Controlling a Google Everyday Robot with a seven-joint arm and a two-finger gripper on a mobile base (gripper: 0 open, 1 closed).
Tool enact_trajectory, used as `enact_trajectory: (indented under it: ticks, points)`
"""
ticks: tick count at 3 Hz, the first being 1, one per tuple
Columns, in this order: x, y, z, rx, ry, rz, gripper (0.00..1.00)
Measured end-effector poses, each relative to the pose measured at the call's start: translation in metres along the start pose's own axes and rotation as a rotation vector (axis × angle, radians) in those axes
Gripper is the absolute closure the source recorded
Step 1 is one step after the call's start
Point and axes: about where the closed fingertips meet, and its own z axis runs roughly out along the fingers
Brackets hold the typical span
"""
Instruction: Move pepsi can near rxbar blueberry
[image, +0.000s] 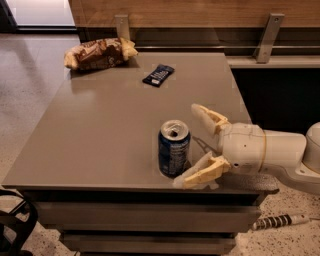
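The pepsi can (174, 148), dark blue with a silver top, stands upright near the front edge of the grey table (110, 130). My gripper (188, 145) comes in from the right at can height. It is open, with one tan finger behind the can's right side and the other in front of it by the table edge. The fingers stand beside the can and do not close on it. The rxbar blueberry (158, 75), a small flat navy wrapper with white lettering, lies flat toward the back of the table, well beyond the can.
A crumpled brown and tan snack bag (99, 53) lies at the table's back left corner. A wooden wall with metal brackets (265, 35) runs behind the table. A dark object (15, 225) sits on the floor at the front left.
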Motion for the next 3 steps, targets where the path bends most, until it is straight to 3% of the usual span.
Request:
enact_trajectory:
  ticks: [2, 3]
  points:
    - [0.0159, 0.0027, 0.0164, -0.014, -0.025, 0.022, 0.0]
    - [0.0155, 0.004, 0.0193, -0.02, -0.026, 0.021, 0.19]
